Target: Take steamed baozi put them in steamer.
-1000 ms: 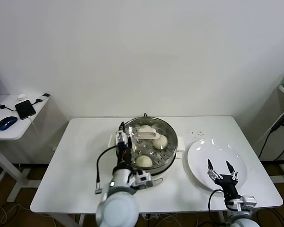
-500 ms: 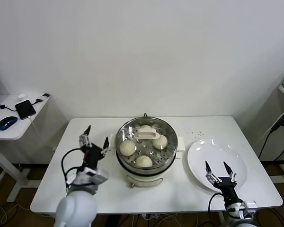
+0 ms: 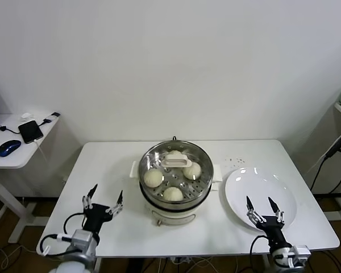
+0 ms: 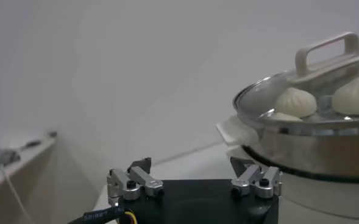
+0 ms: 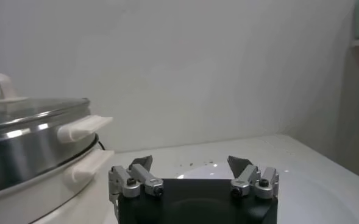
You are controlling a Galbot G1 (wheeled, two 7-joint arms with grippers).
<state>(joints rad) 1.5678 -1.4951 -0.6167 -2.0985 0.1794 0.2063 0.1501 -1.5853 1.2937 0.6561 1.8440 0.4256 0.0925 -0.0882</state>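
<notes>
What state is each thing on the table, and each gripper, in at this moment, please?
steamer: lid on, four baozi inside.
glass lid: seated on the steamer.
steamed baozi: in the steamer, under the lid.
plate: empty.
left gripper: open, holding nothing.
right gripper: open, holding nothing, over the plate's near edge.

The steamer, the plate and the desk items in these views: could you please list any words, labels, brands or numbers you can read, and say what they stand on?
None can be read.
steamer: no legible label on its white base or steel wall.
glass lid: no marking visible.
plate: plain white.
phone on the side desk: dark screen, no readable text.
</notes>
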